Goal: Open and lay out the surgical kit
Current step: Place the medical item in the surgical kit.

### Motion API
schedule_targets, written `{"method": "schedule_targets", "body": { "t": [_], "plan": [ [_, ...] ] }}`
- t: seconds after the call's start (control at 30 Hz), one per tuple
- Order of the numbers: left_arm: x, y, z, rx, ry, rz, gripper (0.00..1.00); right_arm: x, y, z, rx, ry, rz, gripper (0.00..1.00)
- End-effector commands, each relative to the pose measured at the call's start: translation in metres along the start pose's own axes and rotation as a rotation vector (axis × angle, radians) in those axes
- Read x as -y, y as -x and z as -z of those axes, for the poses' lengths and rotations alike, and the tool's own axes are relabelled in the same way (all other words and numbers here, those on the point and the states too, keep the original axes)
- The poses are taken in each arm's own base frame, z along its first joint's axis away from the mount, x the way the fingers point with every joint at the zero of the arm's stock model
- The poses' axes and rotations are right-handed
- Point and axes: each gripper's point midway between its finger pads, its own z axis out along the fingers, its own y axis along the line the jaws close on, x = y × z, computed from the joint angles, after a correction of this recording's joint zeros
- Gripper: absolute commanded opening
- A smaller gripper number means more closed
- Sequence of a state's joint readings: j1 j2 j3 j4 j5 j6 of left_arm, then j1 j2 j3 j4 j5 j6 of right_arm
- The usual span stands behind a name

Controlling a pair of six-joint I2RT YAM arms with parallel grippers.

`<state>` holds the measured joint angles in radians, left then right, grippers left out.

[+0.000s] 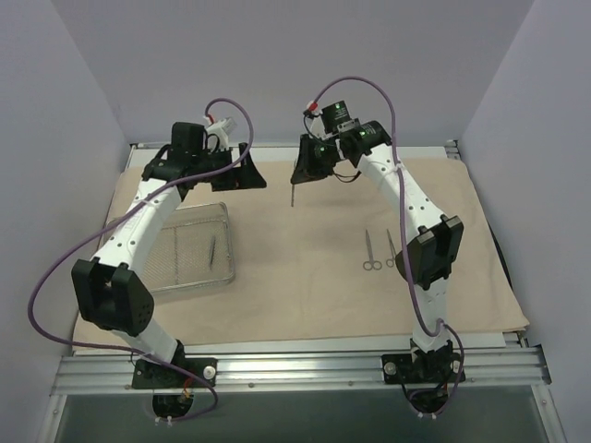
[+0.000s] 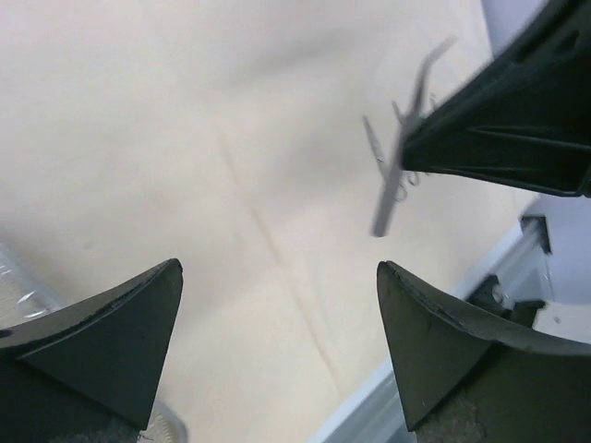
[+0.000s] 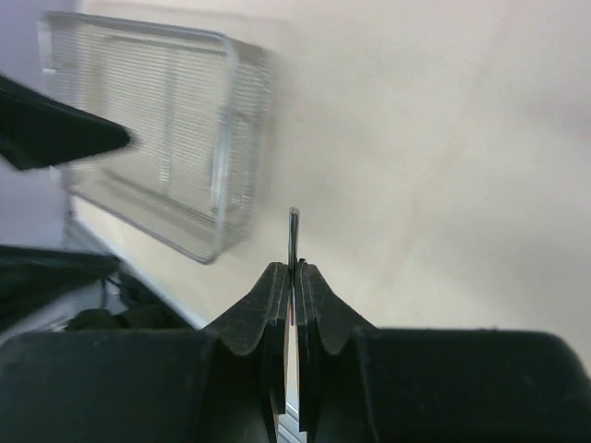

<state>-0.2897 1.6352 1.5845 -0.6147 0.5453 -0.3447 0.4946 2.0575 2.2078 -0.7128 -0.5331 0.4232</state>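
Lay-out step: your R claw grips an instrument, L claw wide & empty; next, set it beside the laid-out pair on the cloth.

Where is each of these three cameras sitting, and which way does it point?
Top external: fixed overhead, looking down on the cloth wrap, wire-mesh tray, left arm and right arm.
Left wrist: on the left arm, facing the cloth; open left gripper at bottom.
Right wrist: faces the tray past the right gripper, shut on an instrument.
Both wrist views show that instrument.
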Motion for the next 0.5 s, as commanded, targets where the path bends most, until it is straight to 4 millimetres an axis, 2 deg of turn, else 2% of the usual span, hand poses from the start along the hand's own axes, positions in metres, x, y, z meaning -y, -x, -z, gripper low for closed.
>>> {"method": "schedule_targets", "body": {
  "t": [0.0,0.1,0.17,0.2,0.23,0.3,0.33,0.47],
  "plan": [
    [-0.016,0.019,0.045,0.112,0.121,-0.044,0.94,0.062,-0.043,0.021,-0.152,-0.286,0.025,0.0],
    [-0.036,0.017,0.055,0.129,0.213,-0.022,0.94,0.103,-0.088,0.031,-0.302,-0.453,0.017,0.0],
    [-0.048,0.009,0.055,0.095,0.256,0.009,0.94,0.118,-0.107,0.035,-0.361,-0.502,0.008,0.01],
    [-0.053,0.007,0.056,0.086,0.273,0.022,0.94,0.125,-0.124,0.038,-0.405,-0.513,-0.008,0.01],
    [-0.063,0.007,0.057,0.082,0.303,0.039,0.94,0.13,-0.129,0.039,-0.415,-0.515,-0.033,0.01],
    [-0.069,0.003,0.058,0.068,0.31,0.057,0.94,0.134,-0.137,0.039,-0.426,-0.505,-0.061,0.01],
    [-0.074,0.002,0.06,0.067,0.321,0.07,0.94,0.143,-0.145,0.039,-0.451,-0.518,-0.082,0.01],
    [-0.09,-0.004,0.067,0.054,0.37,0.114,0.95,0.162,-0.155,0.032,-0.483,-0.54,-0.101,0.0]
  ]
}}
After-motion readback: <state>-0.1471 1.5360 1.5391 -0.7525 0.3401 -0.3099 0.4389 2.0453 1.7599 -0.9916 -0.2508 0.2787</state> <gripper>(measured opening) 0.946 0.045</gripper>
